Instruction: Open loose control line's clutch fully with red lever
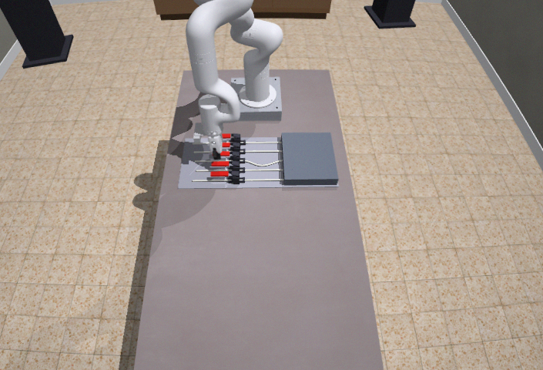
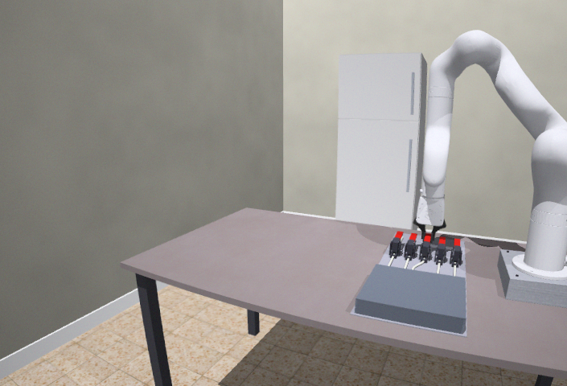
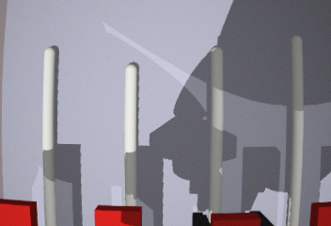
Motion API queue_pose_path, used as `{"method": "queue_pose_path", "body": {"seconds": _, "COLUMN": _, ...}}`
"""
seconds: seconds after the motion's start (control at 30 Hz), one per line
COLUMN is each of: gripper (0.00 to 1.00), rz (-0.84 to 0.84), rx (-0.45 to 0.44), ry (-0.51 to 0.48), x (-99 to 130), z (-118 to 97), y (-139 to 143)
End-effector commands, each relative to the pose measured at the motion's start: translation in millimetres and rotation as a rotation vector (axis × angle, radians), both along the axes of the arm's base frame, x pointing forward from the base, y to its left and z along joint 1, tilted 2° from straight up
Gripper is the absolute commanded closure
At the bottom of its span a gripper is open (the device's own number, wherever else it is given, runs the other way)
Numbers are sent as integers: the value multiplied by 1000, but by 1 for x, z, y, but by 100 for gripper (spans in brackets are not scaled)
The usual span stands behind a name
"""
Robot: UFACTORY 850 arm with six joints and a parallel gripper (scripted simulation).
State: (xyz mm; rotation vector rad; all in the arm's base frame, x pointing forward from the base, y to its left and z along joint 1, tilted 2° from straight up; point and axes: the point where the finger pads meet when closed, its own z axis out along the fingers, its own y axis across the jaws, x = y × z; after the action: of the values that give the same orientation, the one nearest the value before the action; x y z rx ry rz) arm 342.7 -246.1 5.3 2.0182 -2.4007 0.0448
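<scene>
A grey console (image 1: 309,157) sits on a pale baseplate (image 1: 193,174), and five white lines run from it through black clutches (image 1: 236,159), each with a red lever. The middle line (image 1: 260,163) sags in a curve; the other lines are straight. My gripper (image 1: 216,153) points straight down at the middle of the row and is shut on the middle red lever (image 1: 224,153). In the exterior view the gripper (image 2: 429,227) stands over that lever (image 2: 427,238). In the wrist view black fingertips flank the lever (image 3: 234,219) at the bottom edge, and line tails (image 3: 131,108) stretch ahead.
The arm's base (image 1: 256,98) stands on the table behind the baseplate. The neighbouring red levers (image 1: 219,163) lie close on both sides of the held one. A white fridge (image 2: 380,132) stands behind the table.
</scene>
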Motion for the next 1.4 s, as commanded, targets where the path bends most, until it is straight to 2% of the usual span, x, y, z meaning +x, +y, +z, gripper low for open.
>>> {"method": "queue_pose_path", "body": {"seconds": 0.0, "gripper": 100, "rz": 0, "rx": -2, "ry": 0, "x": 0, "z": 4, "y": 1}}
{"method": "queue_pose_path", "body": {"seconds": 1.37, "gripper": 100, "rz": 0, "rx": -2, "ry": 0, "x": 3, "z": 38, "y": 22}}
